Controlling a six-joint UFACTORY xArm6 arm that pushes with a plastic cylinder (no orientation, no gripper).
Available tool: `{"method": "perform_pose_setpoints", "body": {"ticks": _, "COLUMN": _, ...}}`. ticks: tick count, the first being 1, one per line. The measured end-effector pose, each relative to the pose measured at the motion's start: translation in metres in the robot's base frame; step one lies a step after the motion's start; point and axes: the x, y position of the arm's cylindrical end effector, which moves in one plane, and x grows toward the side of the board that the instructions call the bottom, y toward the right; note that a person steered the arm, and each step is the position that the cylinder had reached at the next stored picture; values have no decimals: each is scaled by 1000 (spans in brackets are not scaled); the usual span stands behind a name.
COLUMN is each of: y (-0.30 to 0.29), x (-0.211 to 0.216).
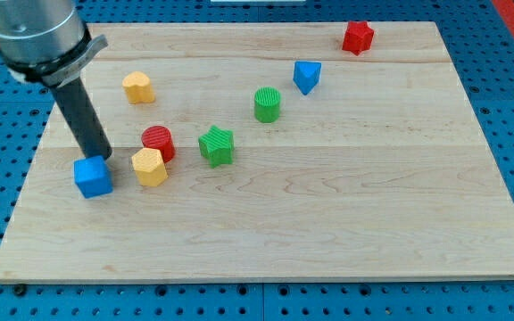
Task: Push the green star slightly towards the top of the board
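Observation:
The green star [216, 145] lies on the wooden board [328, 214], left of the middle. My tip [99, 157] is at the view's left, touching the top edge of a blue cube [93, 176]. The tip is well to the left of the green star. Between them lie a red cylinder [159, 141] and a yellow hexagonal block [150, 167], side by side. The rod slants up to the arm at the view's top left.
A green cylinder [268, 104] stands up and right of the star. A blue triangular block [306, 77] lies further up right. A red star [358, 37] sits near the top right edge. A yellow block [138, 87] lies at upper left.

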Motion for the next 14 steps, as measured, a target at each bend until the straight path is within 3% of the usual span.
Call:
{"method": "perform_pose_setpoints", "body": {"ticks": 1, "y": -26, "x": -8}}
{"method": "perform_pose_setpoints", "body": {"ticks": 2, "y": -33, "x": 12}}
{"method": "perform_pose_setpoints", "body": {"ticks": 3, "y": -19, "x": 19}}
{"method": "perform_pose_setpoints", "body": {"ticks": 5, "y": -82, "x": -37}}
{"method": "perform_pose_setpoints", "body": {"ticks": 6, "y": -59, "x": -74}}
{"method": "perform_pose_setpoints", "body": {"ticks": 9, "y": 72, "x": -66}}
{"method": "perform_pose_setpoints", "body": {"ticks": 14, "y": 132, "x": -30}}
